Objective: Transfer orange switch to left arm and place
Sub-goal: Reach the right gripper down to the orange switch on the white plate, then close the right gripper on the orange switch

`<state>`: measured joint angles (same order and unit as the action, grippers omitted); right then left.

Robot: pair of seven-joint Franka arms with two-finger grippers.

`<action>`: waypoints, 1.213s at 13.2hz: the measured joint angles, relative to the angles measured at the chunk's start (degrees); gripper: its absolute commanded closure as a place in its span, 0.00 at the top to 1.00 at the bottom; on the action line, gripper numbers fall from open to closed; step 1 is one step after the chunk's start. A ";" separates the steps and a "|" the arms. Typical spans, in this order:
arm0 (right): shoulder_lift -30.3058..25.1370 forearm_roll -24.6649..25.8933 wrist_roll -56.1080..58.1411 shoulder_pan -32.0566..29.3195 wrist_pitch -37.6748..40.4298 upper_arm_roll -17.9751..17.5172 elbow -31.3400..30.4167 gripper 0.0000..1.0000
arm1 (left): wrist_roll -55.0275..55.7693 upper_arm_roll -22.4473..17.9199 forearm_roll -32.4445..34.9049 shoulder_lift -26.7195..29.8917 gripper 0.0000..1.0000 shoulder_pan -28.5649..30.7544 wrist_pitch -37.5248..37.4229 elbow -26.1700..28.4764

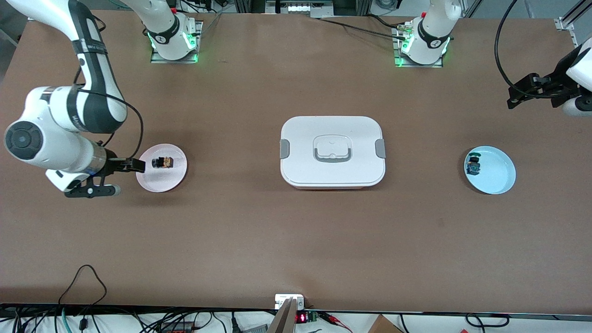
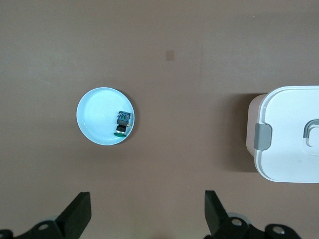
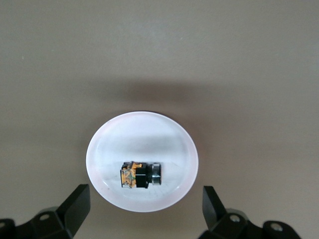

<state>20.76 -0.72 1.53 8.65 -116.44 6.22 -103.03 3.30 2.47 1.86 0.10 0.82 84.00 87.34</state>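
The orange switch [image 1: 163, 162] lies on its side on a pink plate [image 1: 172, 179] toward the right arm's end of the table. My right gripper [image 1: 118, 178] is open and empty, up in the air beside the plate's edge. In the right wrist view the switch [image 3: 137, 175] lies on the plate [image 3: 144, 134] just ahead of the open gripper [image 3: 144, 214]. The white box [image 1: 305, 138] stands shut in the middle of the table. My left gripper [image 1: 518, 95] waits, open and empty, high over the left arm's end; it shows open in the left wrist view [image 2: 147, 216].
A light blue plate [image 1: 498, 175] toward the left arm's end holds a small blue switch with a green tip [image 1: 473, 165]. The left wrist view shows that plate [image 2: 97, 117], the blue switch [image 2: 121, 123] and one end of the box [image 2: 289, 149]. Cables lie along the table's near edge.
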 measured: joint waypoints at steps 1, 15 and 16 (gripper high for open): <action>0.00 0.00 0.00 0.03 -1.70 -0.51 -1.76 1.00 | 0.00 0.04 0.00 0.00 1.00 -0.01 0.00 -0.01; 4.35 0.07 0.45 0.30 -8.55 -1.14 -9.32 1.00 | 0.00 0.17 0.00 0.00 1.00 -0.07 0.00 -0.21; 4.80 0.07 0.46 0.30 -9.43 -1.14 -9.77 1.00 | 0.00 0.17 0.00 0.00 1.00 -0.08 0.00 -0.22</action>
<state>25.56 -0.64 1.99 8.95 -125.87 5.08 -112.80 3.30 2.65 1.86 0.10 0.75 84.00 87.12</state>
